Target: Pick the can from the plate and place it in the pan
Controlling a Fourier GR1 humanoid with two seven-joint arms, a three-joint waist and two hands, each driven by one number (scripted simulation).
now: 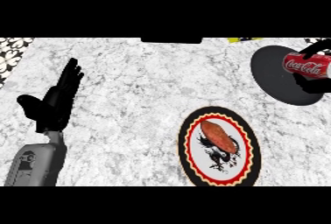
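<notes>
Right hand (pixel 313 83), mostly cut off, curls round can (pixel 305 65) over pan (pixel 275 74).

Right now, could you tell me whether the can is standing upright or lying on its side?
On its side: the can shows its red label lengthwise over the dark pan, with the right hand curled round it.

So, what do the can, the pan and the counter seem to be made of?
The can looks like painted metal: glossy red with white lettering. The pan looks like dark matte metal, plain and without shine. The counter looks like stone, possibly marble: grey-white mottled veins.
</notes>
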